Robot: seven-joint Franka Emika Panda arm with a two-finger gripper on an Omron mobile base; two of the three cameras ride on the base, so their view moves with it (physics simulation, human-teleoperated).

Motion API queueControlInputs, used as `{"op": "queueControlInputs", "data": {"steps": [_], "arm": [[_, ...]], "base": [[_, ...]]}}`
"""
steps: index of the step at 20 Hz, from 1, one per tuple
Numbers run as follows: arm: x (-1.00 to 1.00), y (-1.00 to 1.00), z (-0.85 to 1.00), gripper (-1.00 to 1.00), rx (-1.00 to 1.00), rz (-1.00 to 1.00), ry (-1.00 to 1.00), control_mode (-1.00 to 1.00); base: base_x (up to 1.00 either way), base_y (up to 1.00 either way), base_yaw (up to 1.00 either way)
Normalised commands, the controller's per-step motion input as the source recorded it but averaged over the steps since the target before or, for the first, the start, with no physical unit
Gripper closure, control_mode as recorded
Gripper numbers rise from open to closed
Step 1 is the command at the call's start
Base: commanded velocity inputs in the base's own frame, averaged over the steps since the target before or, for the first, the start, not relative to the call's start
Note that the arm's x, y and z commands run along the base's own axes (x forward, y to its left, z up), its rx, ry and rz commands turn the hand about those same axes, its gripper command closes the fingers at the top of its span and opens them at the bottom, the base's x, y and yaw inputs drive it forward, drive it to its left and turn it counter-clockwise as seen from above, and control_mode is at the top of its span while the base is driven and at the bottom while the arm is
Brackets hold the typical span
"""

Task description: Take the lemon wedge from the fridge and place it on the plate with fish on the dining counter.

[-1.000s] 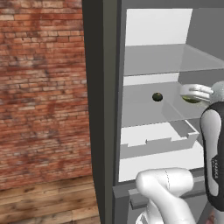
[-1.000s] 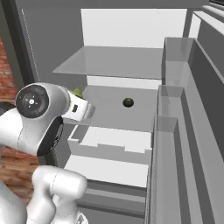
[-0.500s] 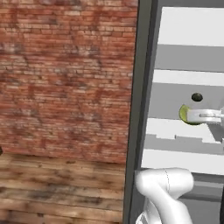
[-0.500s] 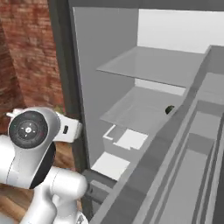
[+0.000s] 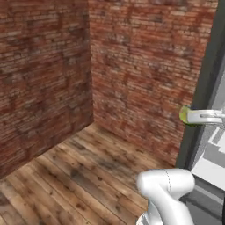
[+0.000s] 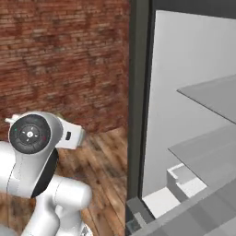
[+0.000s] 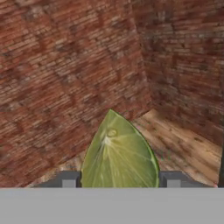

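I've got it: the small yellow-green lemon wedge (image 7: 119,153) sits right between the two dark fingertips of my gripper (image 7: 119,179), cut flesh facing the hand camera, and my gripper is clamped on it from both sides. From the left base view the same wedge (image 5: 184,115) shows as a green-yellow dab at the tip of my gripper (image 5: 190,116), just at the dark front edge of the tall grey metal fridge (image 5: 206,83), and outside its white interior. So the first half of the job looks done: the wedge is off its shelf and in my grasp. In the right base view the fridge (image 6: 138,106) stands open beside me, glass shelves and white walls on show, while my hand points off toward the red brick wall (image 6: 64,55) and the wooden plank floor (image 5: 74,176). What's left is the whole delivery. I can't see the dining desk or the plate with fish from here, so I judge there is a drive ahead before I can lower this wedge onto the plate and let go. It fills the gap between my fingers, so I'd carry it steadily and not jolt it loose on the way.
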Motion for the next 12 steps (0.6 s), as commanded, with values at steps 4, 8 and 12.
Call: {"op": "queueControlInputs", "data": {"steps": [4,8,12], "arm": [[0.0,0.0,0.0,1.0,0.0,0.0,0.0,1.0],[0.0,0.0,0.0,1.0,0.0,0.0,0.0,1.0],[0.0,0.0,0.0,1.0,0.0,0.0,0.0,1.0]], "base": [[0.0,0.2,0.97],[0.0,0.22,0.97],[0.17,0.4,0.83]]}}
